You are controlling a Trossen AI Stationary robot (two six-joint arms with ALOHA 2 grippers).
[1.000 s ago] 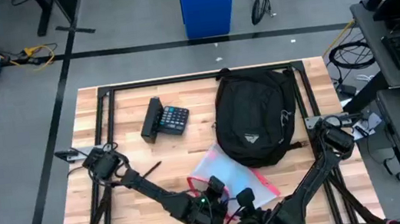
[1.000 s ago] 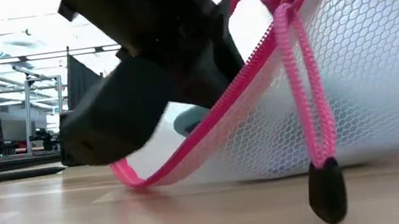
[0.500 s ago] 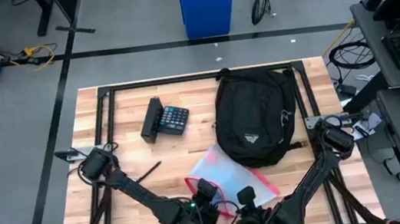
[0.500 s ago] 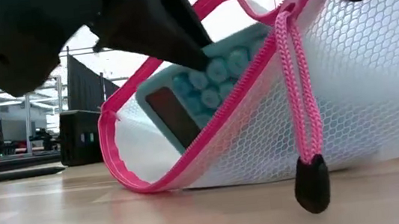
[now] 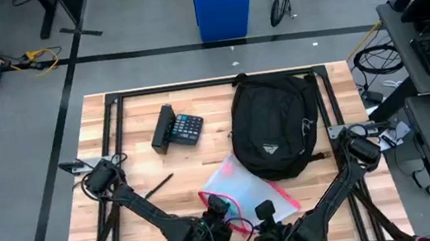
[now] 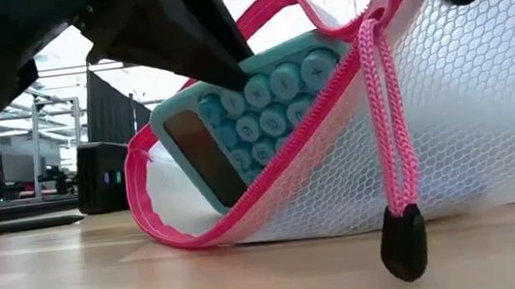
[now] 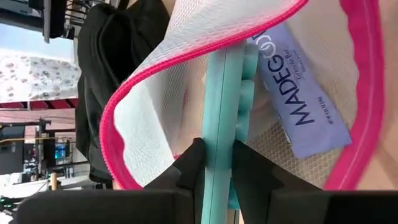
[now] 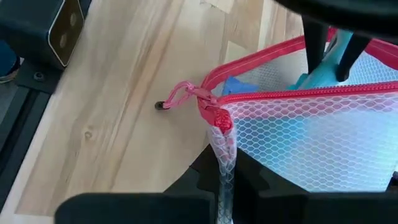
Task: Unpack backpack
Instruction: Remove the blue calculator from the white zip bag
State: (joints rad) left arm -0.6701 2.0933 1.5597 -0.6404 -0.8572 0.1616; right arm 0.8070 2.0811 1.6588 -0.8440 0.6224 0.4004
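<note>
A white mesh pouch (image 5: 249,187) with a pink zipper lies on the table in front of the black backpack (image 5: 272,125), its lower side (image 6: 363,218) on the wood. A teal calculator (image 6: 249,116) sticks slanting out of the pouch's open mouth. My left gripper (image 7: 217,155) is shut on the calculator at the near left of the pouch (image 5: 218,210). My right gripper (image 8: 224,168) is shut on the pouch at its near end (image 5: 262,212). The pink zipper pull (image 6: 403,243) hangs down from the pouch. My left gripper pinches the teal calculator's outer end (image 7: 219,140) between its two fingers, one on the key face (image 6: 230,75) and one on the back. The calculator is tilted, its other end inside the pouch. My right gripper pinches the pouch's mesh at the zipper's end corner (image 8: 221,134), gathered between the two fingers. The pouch's mouth stands raised there while its lower side lies on the table.
A black calculator (image 5: 179,129) lies at the far left of the table. A thin dark stick (image 5: 157,184) lies on the wood left of the pouch. A black frame (image 5: 109,109) runs round the tabletop. A wrapped snack bar sits inside the pouch.
My left gripper has drawn back out of the pouch's mouth toward the table's near left. With it the teal calculator has slid from deep inside the pouch to partway out of the mouth. The right gripper and the pouch's end have stayed put.
</note>
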